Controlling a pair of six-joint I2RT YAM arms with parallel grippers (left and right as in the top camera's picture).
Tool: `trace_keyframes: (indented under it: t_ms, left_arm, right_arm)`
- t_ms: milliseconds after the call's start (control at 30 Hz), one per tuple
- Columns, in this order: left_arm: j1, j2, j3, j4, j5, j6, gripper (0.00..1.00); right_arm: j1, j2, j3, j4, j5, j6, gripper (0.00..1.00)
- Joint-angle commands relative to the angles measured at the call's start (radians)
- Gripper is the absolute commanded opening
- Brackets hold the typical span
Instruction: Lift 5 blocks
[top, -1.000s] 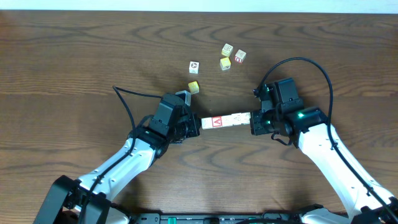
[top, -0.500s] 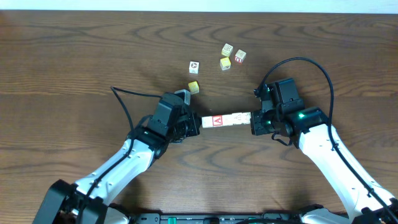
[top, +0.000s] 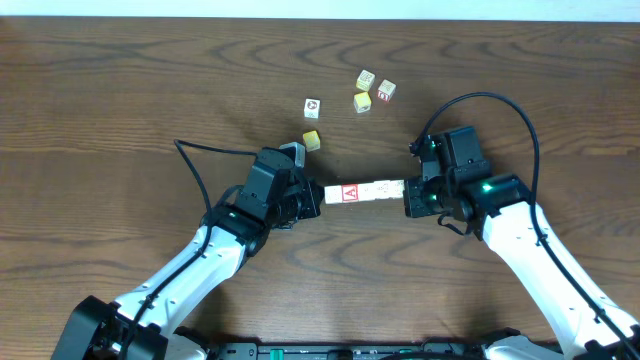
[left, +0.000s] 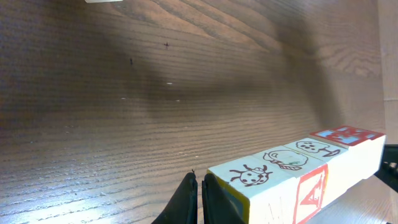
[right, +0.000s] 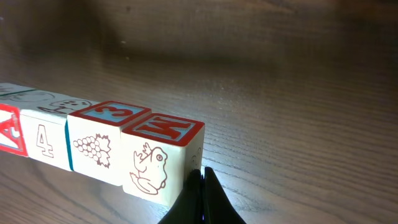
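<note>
- Since a second ago almost nothing has shifted: only the rear part of the left arm (top: 215, 248) and its black cable (top: 195, 152) have swung a little to the left, while the row and both grippers kept their place.
- The blocks (top: 363, 191) stand end to end in one straight row between the two grippers, near the middle of the table (top: 100, 80).
- The left gripper (top: 318, 197) has its fingers closed together with nothing between them. Its tips press on the left end of the row, at the block next to the one with a red letter A.
- The right gripper (top: 407, 197) is closed in the same way and pushes on the right end, where the last block shows a frog drawing under a red top.
- In the wrist views the row seems to hang clear of the wood, and its shadow lies apart from it.
- A yellow cube (top: 311, 140) lies near the left gripper, and a white cube (top: 312, 106) lies beyond it.
- Further right, a second yellow cube (top: 361, 101) sits close to a pale cube (top: 366, 79) and a red-marked cube (top: 386, 91).
</note>
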Motion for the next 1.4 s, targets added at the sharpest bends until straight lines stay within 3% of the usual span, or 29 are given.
trace_keyframes:
  t_ms: [0,1367]
  left_arm:
    - [-0.026,-0.021,0.067,0.017,0.111,-0.006,0.07]
    - [-0.026,-0.022,0.102,0.016,0.112,-0.013,0.07]
  right_arm:
    - [0.033,-0.022,0.034,0.010,-0.176,0.000,0.01]
    - [0.033,-0.022,0.065,0.002,-0.176,0.000,0.01]
